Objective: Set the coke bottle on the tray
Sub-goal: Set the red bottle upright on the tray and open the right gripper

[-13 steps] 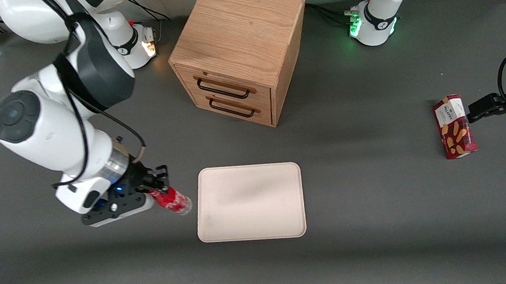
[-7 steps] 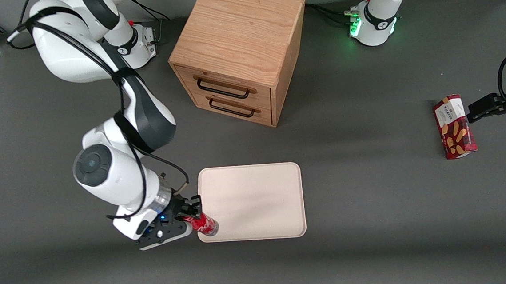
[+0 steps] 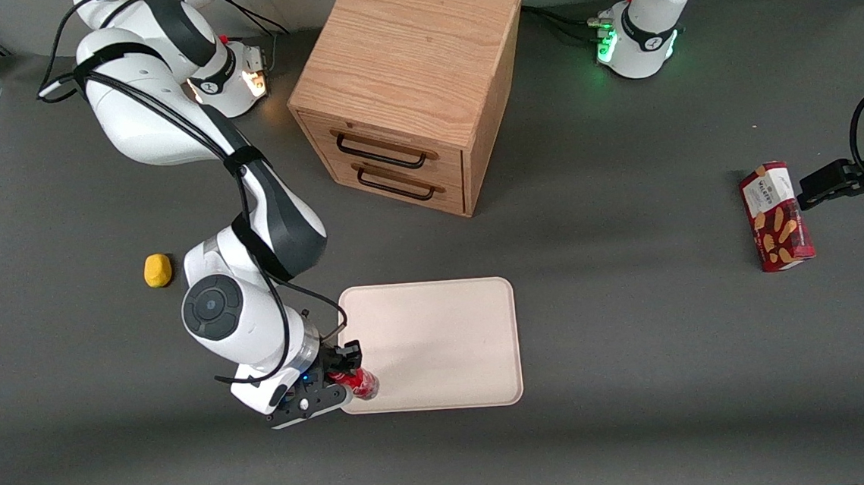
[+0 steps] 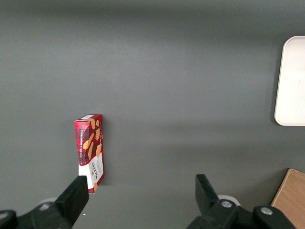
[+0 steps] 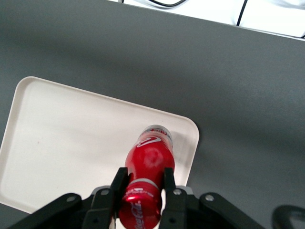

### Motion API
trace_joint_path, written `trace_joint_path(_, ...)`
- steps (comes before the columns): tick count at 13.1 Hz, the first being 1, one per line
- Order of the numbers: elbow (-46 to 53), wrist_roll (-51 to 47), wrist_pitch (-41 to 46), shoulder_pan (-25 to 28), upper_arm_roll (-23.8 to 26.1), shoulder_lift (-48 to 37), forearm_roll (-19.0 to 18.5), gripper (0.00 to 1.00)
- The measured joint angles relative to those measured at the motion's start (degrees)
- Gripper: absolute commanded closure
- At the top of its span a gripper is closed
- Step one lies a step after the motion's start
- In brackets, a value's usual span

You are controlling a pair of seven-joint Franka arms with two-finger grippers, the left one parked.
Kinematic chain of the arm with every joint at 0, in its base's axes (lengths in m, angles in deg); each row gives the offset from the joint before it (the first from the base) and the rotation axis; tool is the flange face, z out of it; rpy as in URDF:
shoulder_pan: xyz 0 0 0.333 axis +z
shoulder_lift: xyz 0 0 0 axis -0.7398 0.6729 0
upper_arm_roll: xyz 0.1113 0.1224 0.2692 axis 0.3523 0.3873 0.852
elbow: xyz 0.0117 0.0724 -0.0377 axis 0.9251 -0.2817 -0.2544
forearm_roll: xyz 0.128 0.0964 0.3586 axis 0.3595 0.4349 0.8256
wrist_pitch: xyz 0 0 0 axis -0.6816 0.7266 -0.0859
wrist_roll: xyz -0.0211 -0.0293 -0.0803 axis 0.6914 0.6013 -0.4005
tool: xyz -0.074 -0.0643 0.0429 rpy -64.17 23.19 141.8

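My right gripper (image 3: pixel 344 371) is shut on the coke bottle (image 3: pixel 363 385), a small bottle with a red cap and red label. It holds the bottle by its neck over the corner of the cream tray (image 3: pixel 438 326) that lies nearest the front camera and the working arm's end. In the right wrist view the two black fingers (image 5: pixel 118 185) clamp the bottle (image 5: pixel 149 162) just below its cap, and its clear base hangs over the tray (image 5: pixel 71 138) close to the rim. I cannot tell whether the base touches the tray.
A wooden drawer cabinet (image 3: pixel 409 84) stands farther from the front camera than the tray. A yellow lump (image 3: pixel 158 270) lies toward the working arm's end. A red biscuit box (image 3: pixel 776 215) lies toward the parked arm's end and shows in the left wrist view (image 4: pixel 90 148).
My right gripper has carried the bottle from beside the tray to over the tray's near corner. The arm has swung along with it and uncovered the yellow lump.
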Motion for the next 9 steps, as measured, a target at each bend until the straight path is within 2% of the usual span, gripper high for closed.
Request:
trace_joint_path(6, -2.13, 0.0, 0.07, 0.03, 0.03, 0.21, -1.48, 1.0)
trace_joint_path(8, -2.61, 0.0, 0.06, 0.03, 0.03, 0.44, -1.48, 0.84)
trace_joint_path(9, -2.76, -0.02, 0.05, 0.02, 0.03, 0.58, -1.48, 0.66)
